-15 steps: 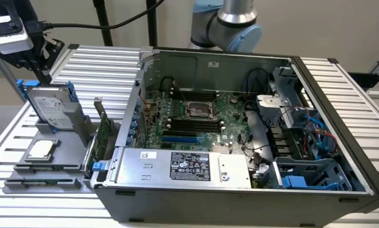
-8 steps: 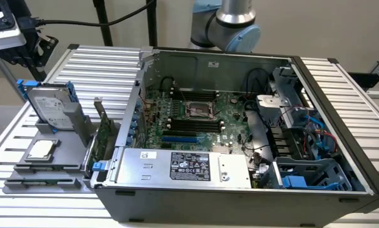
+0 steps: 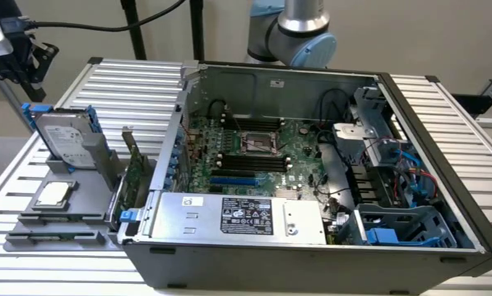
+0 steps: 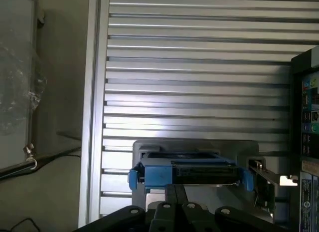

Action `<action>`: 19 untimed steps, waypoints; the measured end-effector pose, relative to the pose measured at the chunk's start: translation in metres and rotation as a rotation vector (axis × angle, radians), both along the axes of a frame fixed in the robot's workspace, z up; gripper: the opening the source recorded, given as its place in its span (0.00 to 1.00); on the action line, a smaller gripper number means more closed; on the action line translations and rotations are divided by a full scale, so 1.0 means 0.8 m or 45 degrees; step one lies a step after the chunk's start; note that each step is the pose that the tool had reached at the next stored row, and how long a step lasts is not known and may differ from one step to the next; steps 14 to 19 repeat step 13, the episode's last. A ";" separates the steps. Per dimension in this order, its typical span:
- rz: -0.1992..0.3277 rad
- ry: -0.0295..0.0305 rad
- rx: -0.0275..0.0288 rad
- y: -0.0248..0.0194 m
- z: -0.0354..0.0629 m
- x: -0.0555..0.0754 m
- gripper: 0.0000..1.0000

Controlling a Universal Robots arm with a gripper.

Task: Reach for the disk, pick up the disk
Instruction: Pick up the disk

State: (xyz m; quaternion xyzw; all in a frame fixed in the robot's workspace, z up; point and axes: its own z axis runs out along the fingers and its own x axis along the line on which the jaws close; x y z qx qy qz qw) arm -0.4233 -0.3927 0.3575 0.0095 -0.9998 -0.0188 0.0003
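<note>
The disk [image 3: 65, 139] is silver-grey with a white printed label and blue rails, the holder [image 3: 41, 238] plain grey, the chip [image 3: 53, 194] silver, the table [image 3: 131, 80] pale silver with a pattern of parallel ribs, the case [image 3: 312, 262] dark grey, the board [image 3: 258, 154] green, and the box [image 3: 188, 219] silver with a black label.

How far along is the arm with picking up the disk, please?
Nothing is finished yet: the disk stands tilted in its grey holder, beside the computer case. In hand is the reach: the hand hangs above the disk at the exterior view's left, apart from it, and the wrist view looks onto its blue-railed edge. Left: the grasp and the lift, neither yet made.
</note>
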 end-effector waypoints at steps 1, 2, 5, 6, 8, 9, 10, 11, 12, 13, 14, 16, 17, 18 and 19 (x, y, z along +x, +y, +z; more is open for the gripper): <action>0.000 -0.0001 0.0000 0.0006 0.000 -0.001 0.11; 0.000 0.0000 0.0000 0.0011 0.000 -0.002 0.11; 0.000 -0.0002 0.0001 0.0037 0.000 -0.005 0.11; 0.000 -0.0002 0.0001 0.0044 0.000 -0.005 0.11; 0.000 0.0000 0.0000 0.0045 0.000 -0.005 0.11; 0.000 -0.0001 0.0000 0.0045 0.000 -0.005 0.11; 0.000 0.0000 0.0000 0.0047 0.000 -0.005 0.11; 0.000 0.0000 0.0000 0.0047 0.000 -0.005 0.11; 0.000 -0.0001 0.0000 0.0047 0.000 -0.005 0.11; 0.000 -0.0001 0.0000 0.0047 0.000 -0.005 0.11; 0.000 -0.0001 0.0000 0.0047 0.000 -0.005 0.11; 0.000 -0.0001 0.0000 0.0047 0.000 -0.005 0.11; 0.000 -0.0001 0.0000 0.0047 0.000 -0.005 0.11; 0.000 -0.0001 0.0000 0.0047 0.000 -0.005 0.11; 0.000 -0.0001 0.0000 0.0047 0.000 -0.005 0.11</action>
